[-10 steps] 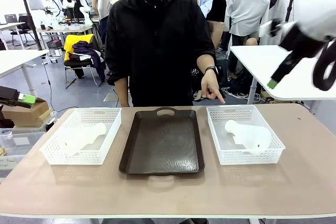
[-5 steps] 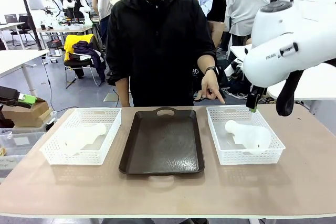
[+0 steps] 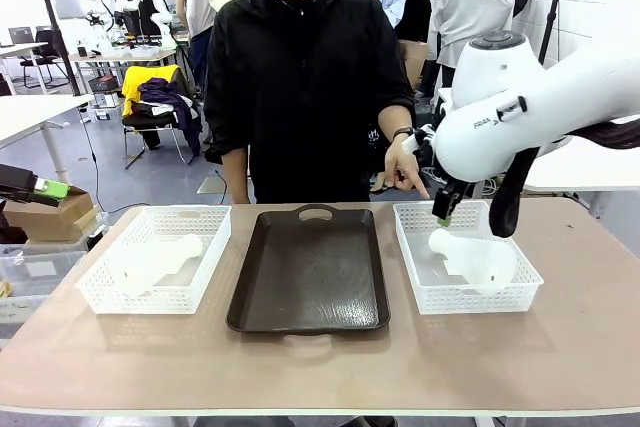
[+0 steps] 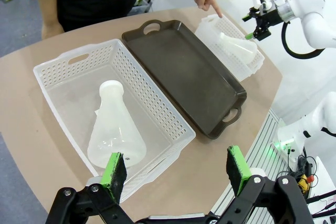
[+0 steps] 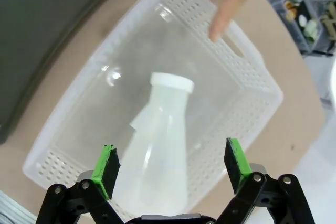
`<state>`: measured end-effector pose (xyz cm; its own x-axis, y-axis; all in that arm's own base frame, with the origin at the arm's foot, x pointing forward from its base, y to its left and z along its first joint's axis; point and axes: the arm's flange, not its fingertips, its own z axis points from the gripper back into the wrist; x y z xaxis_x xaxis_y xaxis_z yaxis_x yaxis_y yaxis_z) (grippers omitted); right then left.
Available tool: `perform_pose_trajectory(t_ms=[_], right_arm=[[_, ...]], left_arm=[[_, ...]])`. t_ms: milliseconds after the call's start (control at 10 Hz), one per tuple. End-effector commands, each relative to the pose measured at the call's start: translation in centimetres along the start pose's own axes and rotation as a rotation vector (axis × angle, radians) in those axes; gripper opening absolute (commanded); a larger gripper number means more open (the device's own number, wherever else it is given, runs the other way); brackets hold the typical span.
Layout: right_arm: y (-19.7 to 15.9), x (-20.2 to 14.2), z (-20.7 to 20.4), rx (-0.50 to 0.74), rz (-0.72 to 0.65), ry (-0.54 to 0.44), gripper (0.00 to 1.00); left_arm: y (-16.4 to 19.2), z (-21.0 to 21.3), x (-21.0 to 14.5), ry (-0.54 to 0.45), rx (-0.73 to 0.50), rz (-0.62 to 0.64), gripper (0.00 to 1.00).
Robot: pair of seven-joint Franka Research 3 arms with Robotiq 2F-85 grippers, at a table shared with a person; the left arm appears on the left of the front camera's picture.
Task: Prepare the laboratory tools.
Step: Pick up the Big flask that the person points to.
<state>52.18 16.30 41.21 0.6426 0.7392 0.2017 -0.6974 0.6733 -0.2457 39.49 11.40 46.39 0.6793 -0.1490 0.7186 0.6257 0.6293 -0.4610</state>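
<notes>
Flasks lay sideways: one frosted-white translucent plastic conical flask (image 3: pixel 158 260) in the left white mesh basket (image 3: pixel 140 300), the second flask (image 3: pixel 478 260) in the right basket (image 3: pixel 470 300), below my right gripper (image 5: pixel 170 158), jaws apart; left gripper (image 4: pixel 176 170) likewise.

Two frosted-white conical flasks, both down on their sides, wide bases toward the near edge. Left flask (image 3: pixel 152 263) lies inside the left basket (image 3: pixel 140 299), right flask (image 3: pixel 476 260) inside the right basket (image 3: pixel 475 299), each narrow neck angling inward
</notes>
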Motion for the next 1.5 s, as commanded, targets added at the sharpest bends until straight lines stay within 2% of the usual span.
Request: perform_pose_trajectory(t_ms=[0, 200, 700, 900, 1400], right_arm=[[-0.3, 1.4, -1.9, 0.086, 0.025, 0.007, 1.0], [-1.1, 2.3, -4.2, 0.133, 0.043, 0.065, 1.0], [-3.0, 2.6, -7.0, 0.158, 0.031, 0.091, 1.0], [-4.1, 2.3, -8.0, 0.209, 0.0, 0.088, 1.0], [-4.1, 2.2, -9.8, 0.23, 0.018, 0.112, 1.0]], left_arm=[[0.0, 0.2, 0.0, -0.006, -0.008, -0.001, 1.0], [0.0, 0.2, 0.0, -0.006, -0.008, -0.001, 1.0], [0.0, 0.2, 0.0, -0.006, -0.008, -0.001, 1.0], [0.0, 0.2, 0.0, -0.006, -0.008, -0.001, 1.0], [0.0, 0.2, 0.0, -0.006, -0.008, -0.001, 1.0]])
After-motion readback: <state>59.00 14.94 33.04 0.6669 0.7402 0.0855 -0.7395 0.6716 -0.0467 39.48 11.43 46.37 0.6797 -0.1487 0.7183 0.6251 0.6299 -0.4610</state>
